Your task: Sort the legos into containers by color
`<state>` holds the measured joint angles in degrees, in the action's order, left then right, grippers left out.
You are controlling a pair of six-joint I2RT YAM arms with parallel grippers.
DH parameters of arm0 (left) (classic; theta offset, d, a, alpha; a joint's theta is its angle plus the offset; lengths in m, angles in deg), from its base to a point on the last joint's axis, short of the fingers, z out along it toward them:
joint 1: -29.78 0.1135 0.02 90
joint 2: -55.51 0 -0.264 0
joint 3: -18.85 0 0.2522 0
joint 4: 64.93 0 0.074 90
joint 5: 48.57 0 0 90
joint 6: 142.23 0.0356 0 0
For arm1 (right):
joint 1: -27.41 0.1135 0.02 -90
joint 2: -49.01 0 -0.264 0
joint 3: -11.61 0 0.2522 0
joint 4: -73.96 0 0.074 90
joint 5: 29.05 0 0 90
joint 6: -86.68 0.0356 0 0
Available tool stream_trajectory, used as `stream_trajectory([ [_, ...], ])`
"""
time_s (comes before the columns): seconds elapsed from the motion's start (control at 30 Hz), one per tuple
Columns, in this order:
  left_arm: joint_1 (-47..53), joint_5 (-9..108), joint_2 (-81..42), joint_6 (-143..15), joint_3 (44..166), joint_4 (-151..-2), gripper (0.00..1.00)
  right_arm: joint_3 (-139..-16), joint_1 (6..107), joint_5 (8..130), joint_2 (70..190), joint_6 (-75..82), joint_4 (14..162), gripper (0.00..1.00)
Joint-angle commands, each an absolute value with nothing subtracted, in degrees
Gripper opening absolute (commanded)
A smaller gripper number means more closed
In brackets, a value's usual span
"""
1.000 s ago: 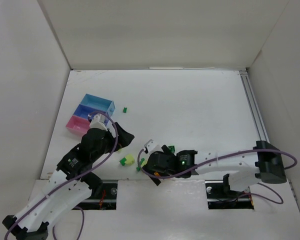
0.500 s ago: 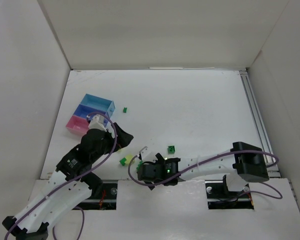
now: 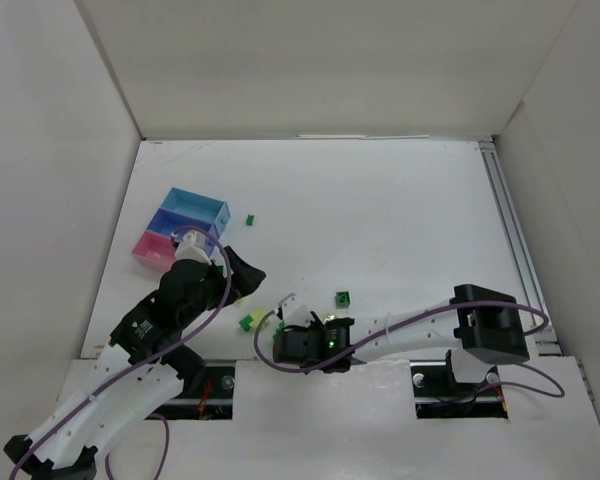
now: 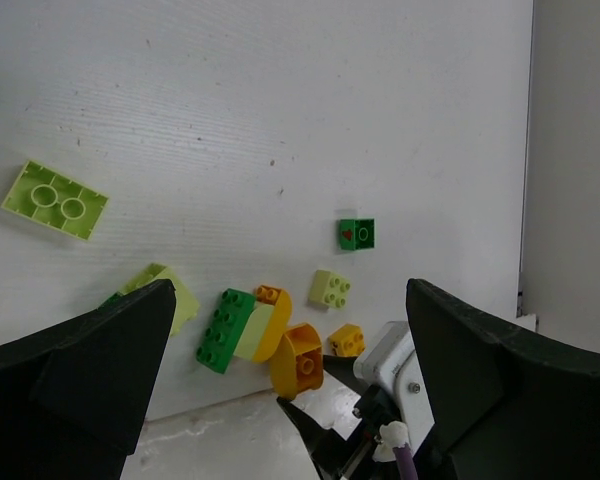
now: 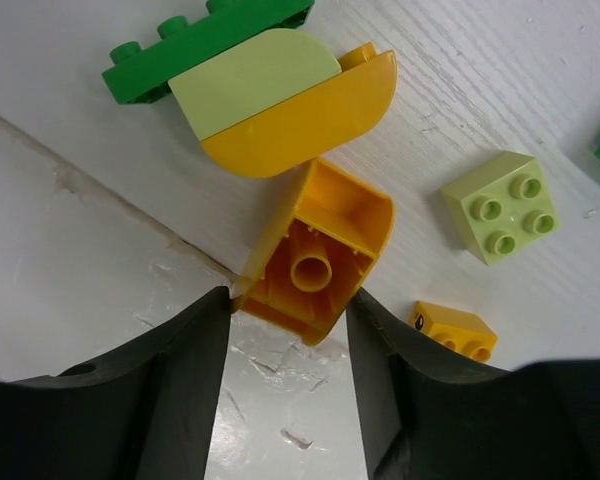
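My right gripper (image 5: 288, 300) is closing on a hollow orange brick (image 5: 320, 250) at the table's near edge (image 3: 277, 335), a finger on each side. Just beyond it lies a clump of a dark green long brick (image 5: 205, 40), a pale yellow-green piece (image 5: 250, 85) and a curved orange piece (image 5: 300, 125). A pale 2x2 brick (image 5: 500, 205) and a small yellow brick (image 5: 455, 330) lie to the right. My left gripper (image 3: 242, 272) hangs open above this cluster, empty. The containers (image 3: 180, 225), light blue, blue and pink, stand at the far left.
A pale yellow-green flat brick (image 4: 54, 199) and a small dark green brick (image 4: 357, 234) lie apart from the cluster. Another small green brick (image 3: 250, 217) sits right of the containers. White walls enclose the table, and a raised ledge (image 5: 100, 300) runs along its near edge.
The right gripper moved down at the near edge and began closing its fingers around the orange brick. The left arm barely moved and stayed open.
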<state>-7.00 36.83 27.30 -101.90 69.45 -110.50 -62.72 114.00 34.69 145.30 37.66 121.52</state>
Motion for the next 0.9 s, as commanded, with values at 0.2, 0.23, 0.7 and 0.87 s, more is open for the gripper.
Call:
stream_trajectory([
  [0.2,-7.23,36.69,27.38,-102.33,71.20,-111.47,1.00,-65.16,113.45,29.67,144.38,38.52,122.95,0.41],
  [0.23,-7.23,36.69,26.86,-102.33,71.20,-110.95,1.00,-65.16,113.45,28.01,143.41,38.52,123.84,0.38],
  [0.7,-7.23,39.59,23.52,-100.04,72.42,-108.57,1.00,-66.05,103.36,45.31,128.56,16.75,117.89,0.23],
  [0.87,-7.23,37.92,23.52,-100.04,74.35,-110.16,1.00,-65.76,96.59,73.66,123.27,-2.85,111.98,0.24],
])
